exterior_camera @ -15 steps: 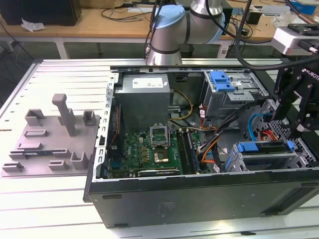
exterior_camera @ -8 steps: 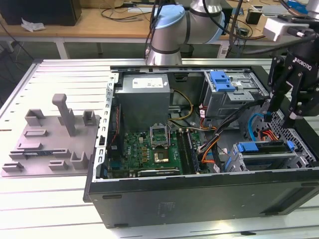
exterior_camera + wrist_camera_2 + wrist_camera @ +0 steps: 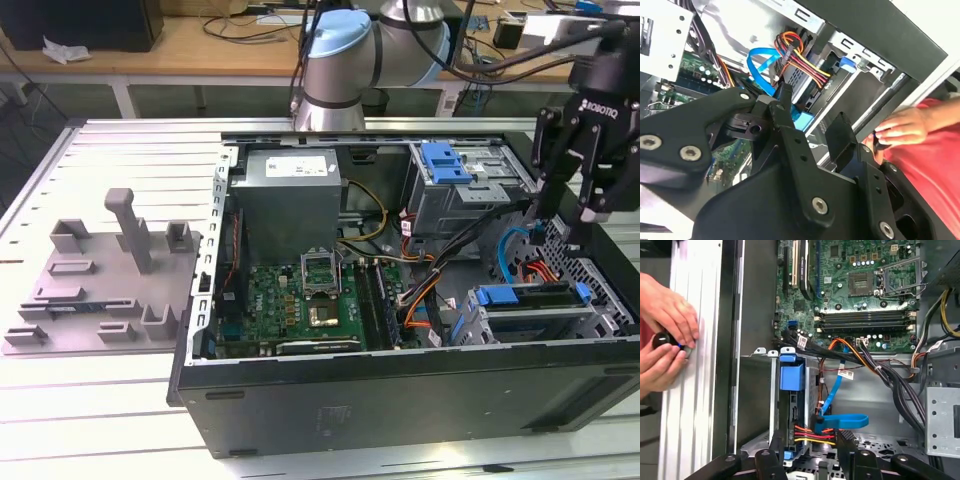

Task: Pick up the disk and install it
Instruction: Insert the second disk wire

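Observation:
The disk (image 3: 535, 299) lies flat in the silver drive cage (image 3: 560, 322) at the front corner of the open computer case, on the exterior view's right, with its blue rail end (image 3: 497, 296) showing. The first wrist view shows that blue rail end (image 3: 791, 375) at the cage mouth. Red, yellow and black power wires (image 3: 807, 432) and a blue data cable (image 3: 840, 421) end beside it. My gripper (image 3: 567, 225) hangs open and empty above the cage, apart from the disk. Both wrist views show its black fingers (image 3: 785, 112) spread with nothing between them.
A person's hands (image 3: 665, 340) hold a small black object at the case's outer wall, and a red sleeve (image 3: 935, 170) is close by. A grey plastic holder (image 3: 110, 270) stands on the exterior view's left. Motherboard (image 3: 300, 295), power supply (image 3: 290, 200) and upper bay with blue latch (image 3: 445, 160) crowd the case.

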